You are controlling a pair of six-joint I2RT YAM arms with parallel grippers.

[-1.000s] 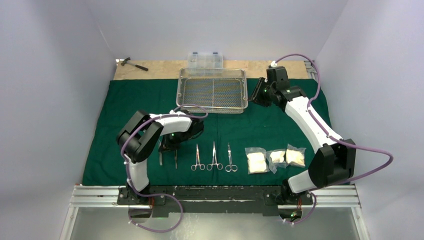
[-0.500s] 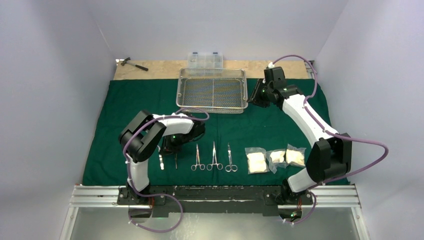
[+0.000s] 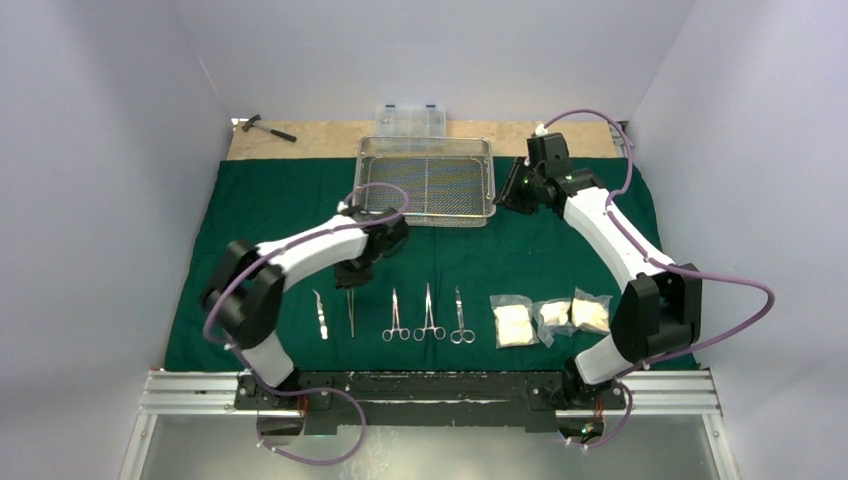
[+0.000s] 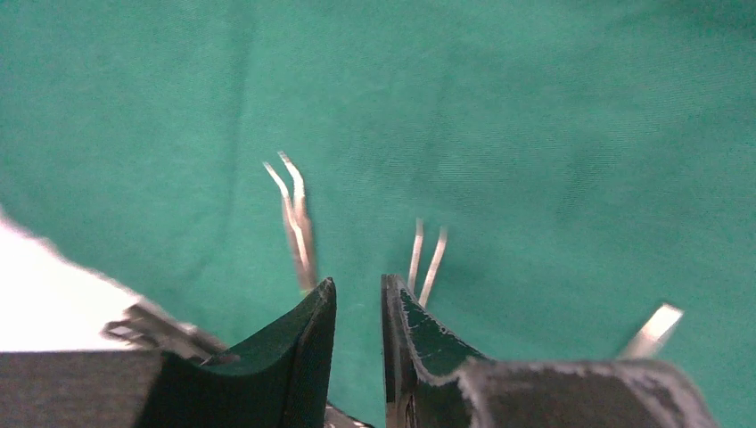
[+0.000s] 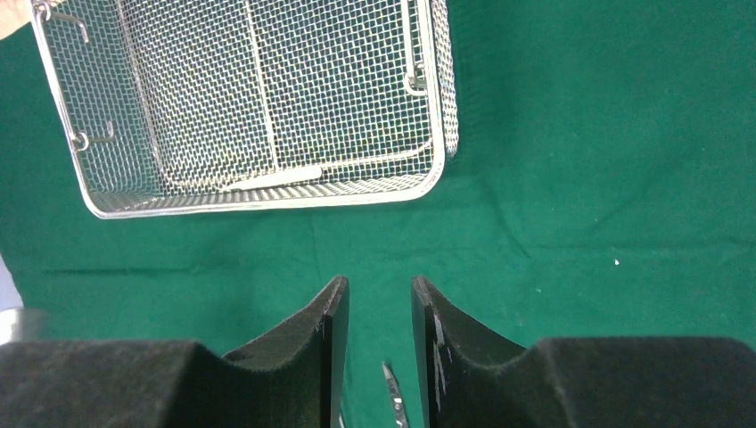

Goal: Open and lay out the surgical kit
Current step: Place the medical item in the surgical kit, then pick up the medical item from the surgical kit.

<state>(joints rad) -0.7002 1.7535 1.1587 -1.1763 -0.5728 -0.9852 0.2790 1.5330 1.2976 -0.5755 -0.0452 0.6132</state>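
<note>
Two tools are in play, and we are starting at the left tool. Its jaws are standing slightly apart with nothing between them, and it is hovering over the dark green cloth. Below it, the curved tweezers and the straight tweezers are lying free, side by side, toward the counter's near edge. Beyond them along that edge, three scissors-like instruments are sitting in a row, and three gauze packets are lying closer to the right edge. The right tool is likewise open and empty, hanging over the cloth just beside the right end of the wire-mesh tray, which is sitting toward the far edge.

We are judging the laying-out to be nearly done, with the left arm clearing away from the tweezers. In the right wrist view a pale strip is showing along the tray's near wall. We cannot tell whether it is a last instrument or part of the tray. If it is an instrument, the next move is calling for a reach over the tray wall and a fine pinch on something flat against the mesh.

Against a second ago, the left arm is no longer folded over the tweezers. Its elbow is swinging toward the left edge, its tool is drawing away from the near edge, and both tweezers are now showing uncovered. The right arm is barely shifting.
</note>
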